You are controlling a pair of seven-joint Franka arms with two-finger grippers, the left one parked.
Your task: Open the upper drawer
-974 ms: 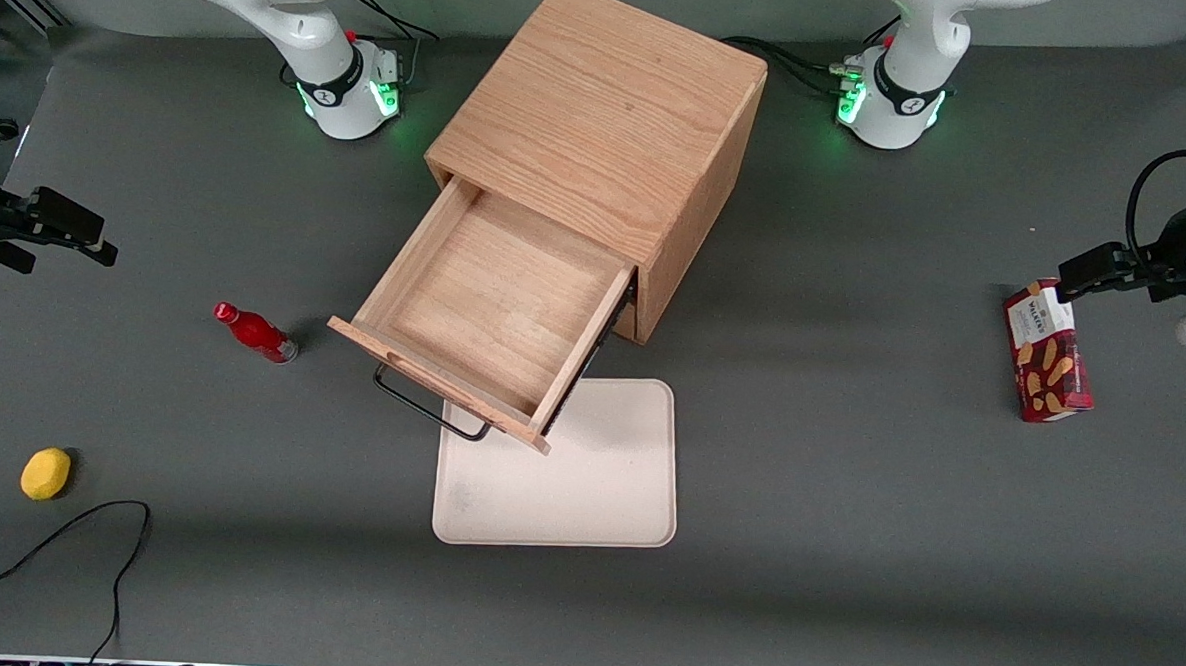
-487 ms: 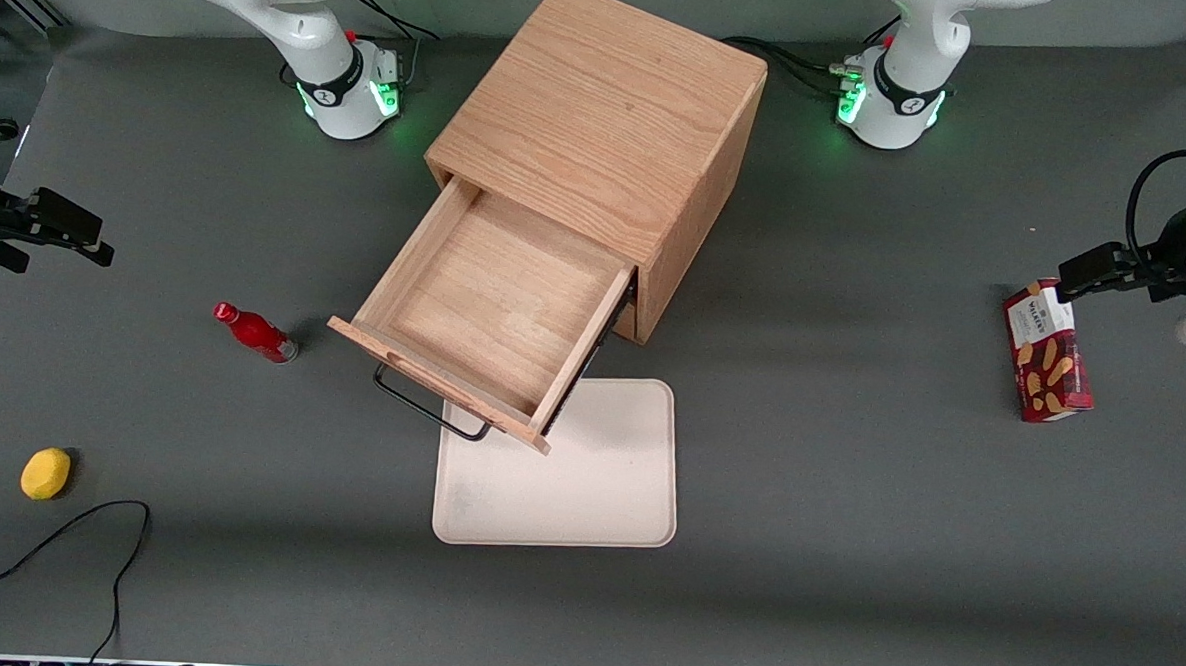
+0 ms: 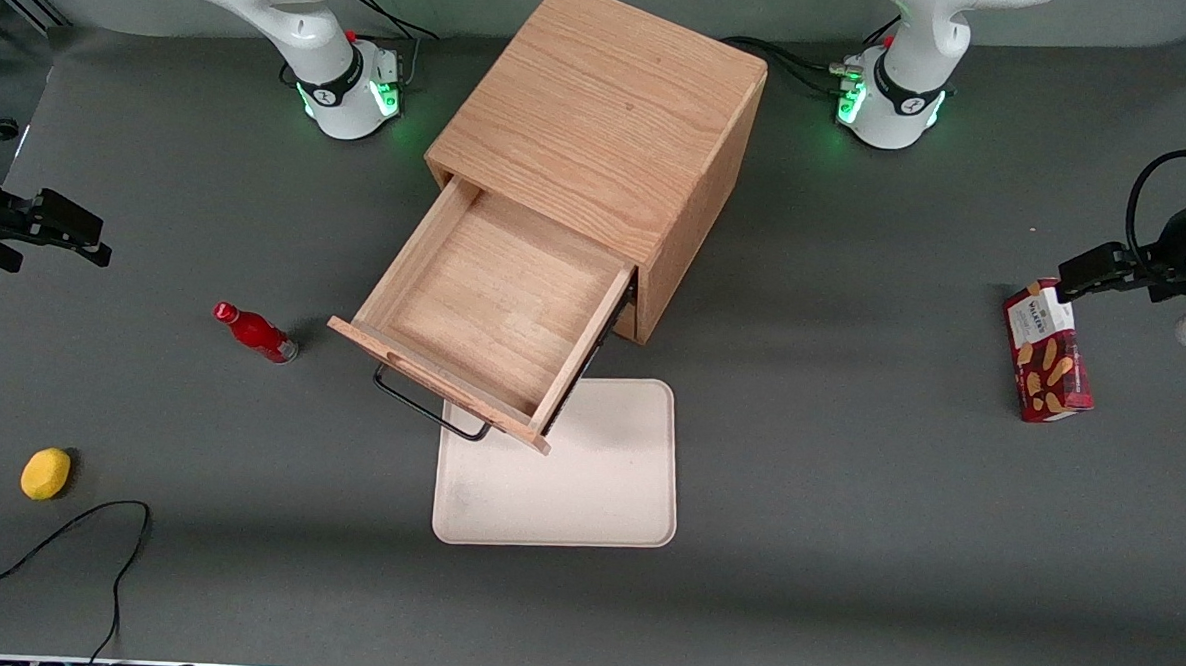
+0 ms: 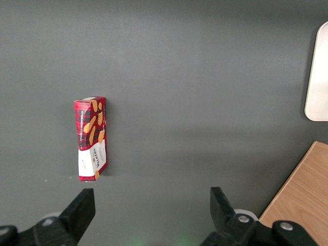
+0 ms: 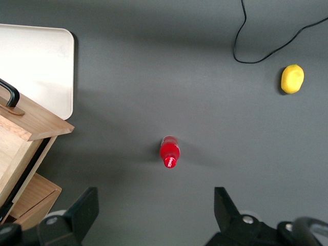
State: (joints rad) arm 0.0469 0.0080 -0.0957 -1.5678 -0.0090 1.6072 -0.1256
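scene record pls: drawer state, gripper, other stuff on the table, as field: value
upper drawer: pulled far out of the cabinet, nothing inside
handle: black bar on the drawer front, nothing gripping it
gripper: fingers open, holding nothing, up at the working arm's end of the table, apart from the drawer
tray: cream, on the table, partly under the drawer front
bottle: red, beside the drawer
lemon: nearer the front camera than the bottle
cookie box: toward the parked arm's end
task: looks done
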